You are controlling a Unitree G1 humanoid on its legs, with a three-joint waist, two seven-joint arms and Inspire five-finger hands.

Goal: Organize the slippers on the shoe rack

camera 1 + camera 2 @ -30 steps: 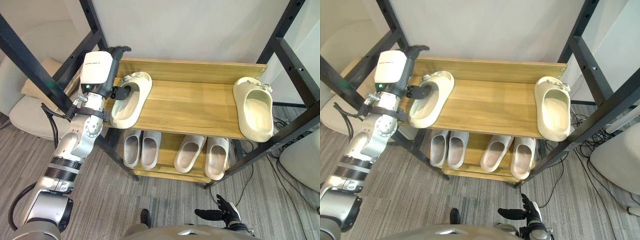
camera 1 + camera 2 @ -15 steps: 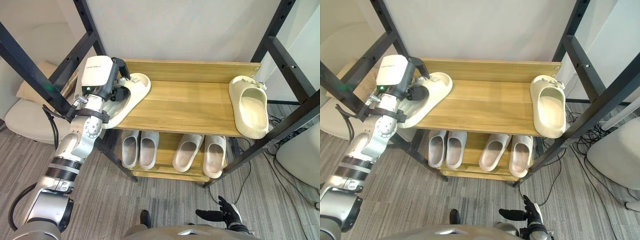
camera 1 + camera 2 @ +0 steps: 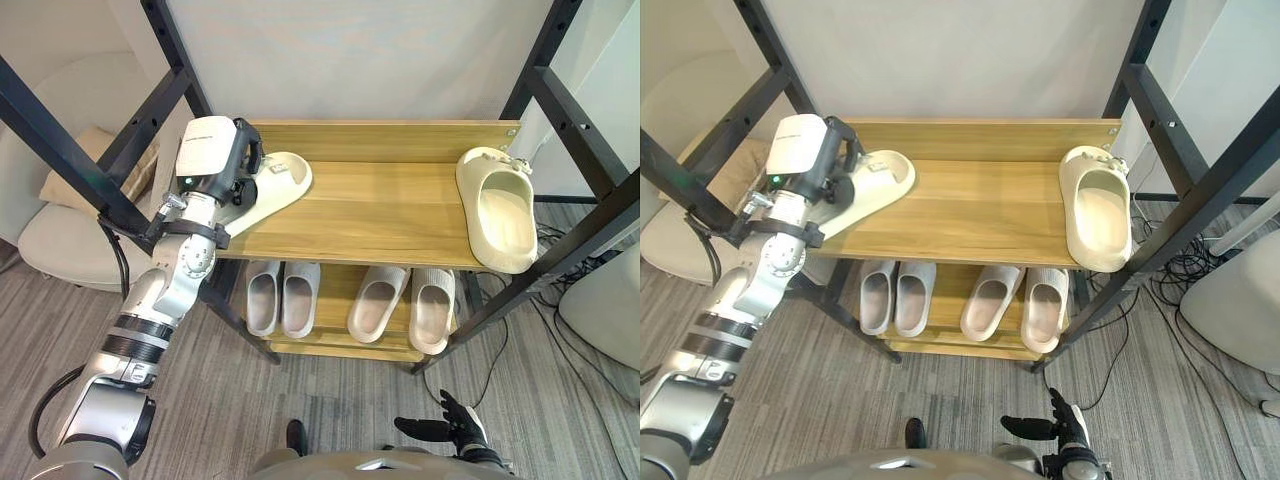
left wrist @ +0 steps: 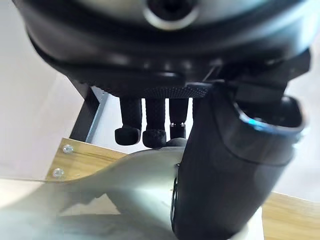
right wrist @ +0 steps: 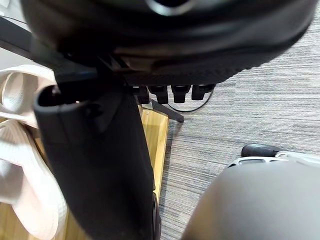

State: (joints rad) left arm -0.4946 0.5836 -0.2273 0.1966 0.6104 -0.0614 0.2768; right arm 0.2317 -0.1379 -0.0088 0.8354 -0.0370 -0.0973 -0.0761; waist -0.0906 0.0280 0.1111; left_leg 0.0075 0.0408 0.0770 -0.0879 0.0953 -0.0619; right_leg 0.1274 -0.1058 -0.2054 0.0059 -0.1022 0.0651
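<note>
A cream slipper [image 3: 272, 188] is at the left end of the wooden top shelf [image 3: 370, 210], tipped up on its edge with its toe pointing right. My left hand [image 3: 241, 168] is shut on its heel end; in the left wrist view the fingers [image 4: 145, 131] and the thumb [image 4: 220, 170] pinch the pale slipper [image 4: 120, 200] between them. The matching cream slipper [image 3: 497, 208] lies upright at the shelf's right end, overhanging the front edge a little. My right hand [image 3: 443, 429] hangs low near the floor, fingers relaxed and holding nothing.
Two pairs of grey slippers [image 3: 283, 297] [image 3: 410, 306] fill the lower shelf. Black frame posts [image 3: 70, 150] [image 3: 580, 130] stand at both ends of the rack. A beige cushioned seat [image 3: 55, 235] is on the left, a white object [image 3: 605, 310] on the right.
My left hand has closed on the left slipper, tipped it from flat onto its edge and shifted it a little to the right. The right slipper and my right hand stay put.
</note>
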